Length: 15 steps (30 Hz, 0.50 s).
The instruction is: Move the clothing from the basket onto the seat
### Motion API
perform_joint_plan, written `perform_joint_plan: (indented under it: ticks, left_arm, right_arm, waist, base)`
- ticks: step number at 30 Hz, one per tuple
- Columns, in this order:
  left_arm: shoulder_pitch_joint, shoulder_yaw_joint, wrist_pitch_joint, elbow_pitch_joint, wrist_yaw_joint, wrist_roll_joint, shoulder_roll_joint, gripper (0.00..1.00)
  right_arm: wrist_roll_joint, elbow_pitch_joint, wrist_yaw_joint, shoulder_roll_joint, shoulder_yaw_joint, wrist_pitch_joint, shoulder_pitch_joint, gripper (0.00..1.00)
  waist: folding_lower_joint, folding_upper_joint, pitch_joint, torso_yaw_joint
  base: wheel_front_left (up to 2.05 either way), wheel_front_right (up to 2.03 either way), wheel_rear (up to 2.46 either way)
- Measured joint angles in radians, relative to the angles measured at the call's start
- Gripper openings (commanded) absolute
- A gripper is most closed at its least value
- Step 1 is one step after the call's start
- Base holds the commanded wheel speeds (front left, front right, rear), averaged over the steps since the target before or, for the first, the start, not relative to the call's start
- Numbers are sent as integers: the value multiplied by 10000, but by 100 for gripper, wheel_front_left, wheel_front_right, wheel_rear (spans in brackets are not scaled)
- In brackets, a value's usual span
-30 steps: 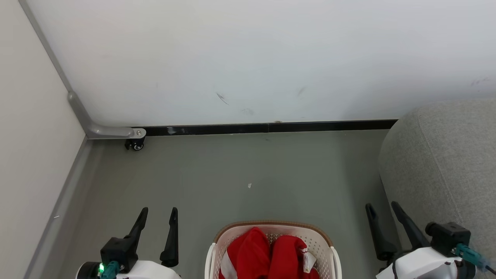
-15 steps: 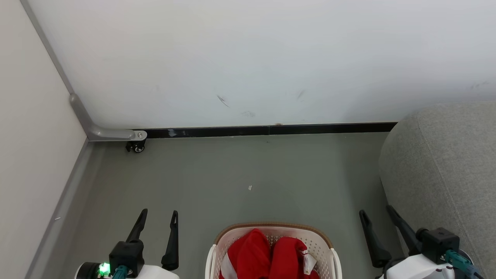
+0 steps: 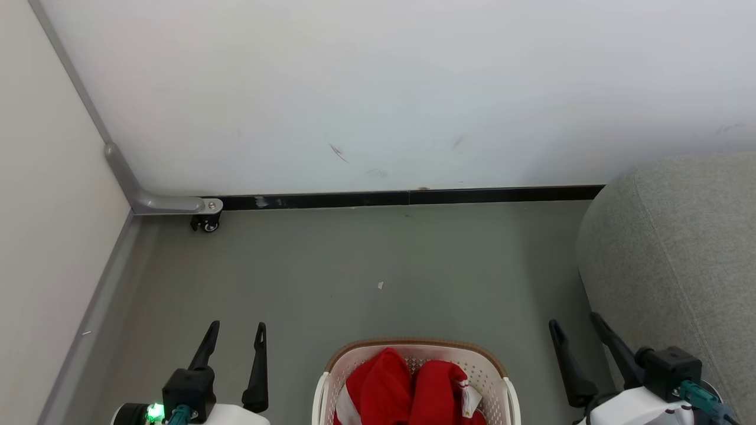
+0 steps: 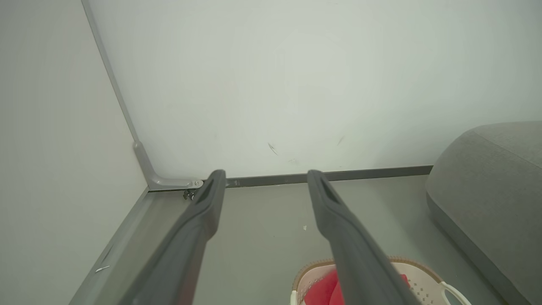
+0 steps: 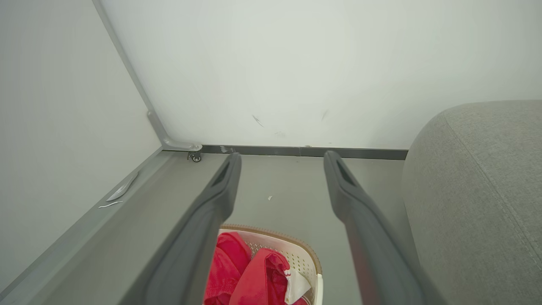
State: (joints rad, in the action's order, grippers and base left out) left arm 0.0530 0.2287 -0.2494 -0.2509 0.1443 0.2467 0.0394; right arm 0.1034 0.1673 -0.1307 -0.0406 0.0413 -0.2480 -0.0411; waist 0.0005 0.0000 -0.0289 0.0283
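Broadly, a plain white wall [image 3: 378, 88] closes the far edge of the matte grey floor [image 3: 354, 254], and a thin black skirting strip [image 3: 413, 196] runs along the join. A large grey woven-fabric upholstered seat [image 3: 667, 236] with rounded edges takes up the floor's right side and reaches back to the wall.

At the middle of the floor's near edge stands a cream-white perforated plastic basket [image 3: 481, 361] with a brown woven-look rim, set apart from the seat. Bright red soft sports clothing [image 3: 384, 383] with white trim bands lies bunched inside the basket, none of it on the seat.

The left claw [image 3: 238, 324] hangs to the left of the basket, its two long dark fingers spread apart with bare floor between them. The right claw [image 3: 573, 319] hangs between the basket and the seat, and its fingers are spread just as wide.

In the floor's far left corner a bent grey metal bracket [image 3: 159, 202] carries a small black caster wheel [image 3: 207, 223]. A tiny pale scrap [image 3: 380, 285] lies on the open floor beyond the basket.
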Motion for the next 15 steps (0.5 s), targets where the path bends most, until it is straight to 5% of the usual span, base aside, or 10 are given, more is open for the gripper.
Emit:
perform_joint_plan:
  ticks: [15]
  left_arm:
    - [3,-10,0,-19,2,0,0,100]
  right_arm:
    - [6,-44,0,0,-29,0,2,100]
  waist:
    - [0,0,105,3]
  base:
    - [0,0,0]
